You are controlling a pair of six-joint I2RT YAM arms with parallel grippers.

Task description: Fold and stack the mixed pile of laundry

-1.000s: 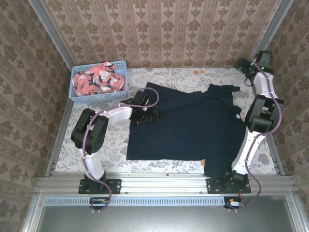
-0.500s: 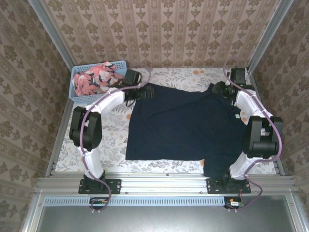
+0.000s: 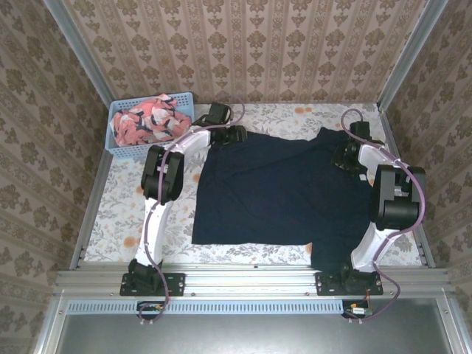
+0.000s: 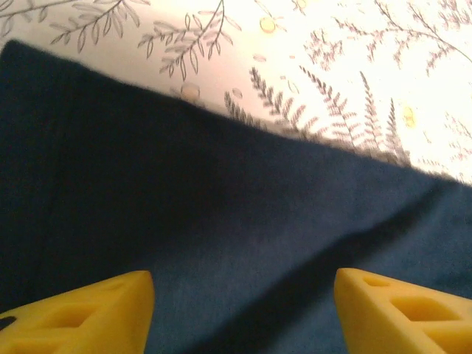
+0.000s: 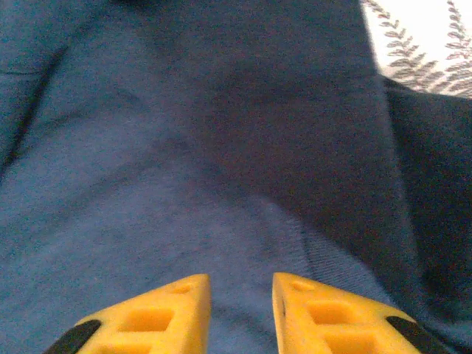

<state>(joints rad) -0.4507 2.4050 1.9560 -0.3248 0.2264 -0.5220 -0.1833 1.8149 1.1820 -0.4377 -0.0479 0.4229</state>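
Observation:
The mixed laundry pile is two garments. A plain dark navy garment (image 3: 284,195) lies spread flat across the table. A coral-pink printed garment (image 3: 147,118) sits bunched in the basket. My left gripper (image 3: 236,134) is down on the navy garment's far left corner. In the left wrist view its yellow fingers (image 4: 110,310) stand wide apart, open, over navy cloth (image 4: 221,206). My right gripper (image 3: 341,158) rests on the far right part of the garment. Its jaws (image 5: 240,295) have a narrow gap, with navy cloth (image 5: 184,147) and a ribbed hem beneath them.
The light blue perforated basket (image 3: 147,150) stands at the back left corner. A floral tablecloth (image 3: 147,214) covers the table, bare along the left side and behind the garment (image 4: 332,59). Patterned walls and metal rails enclose the table on three sides.
The left arm has swung to the far edge of the navy garment and the right has come down onto its far right part. Both grippers have narrowed, the right far more than the left.

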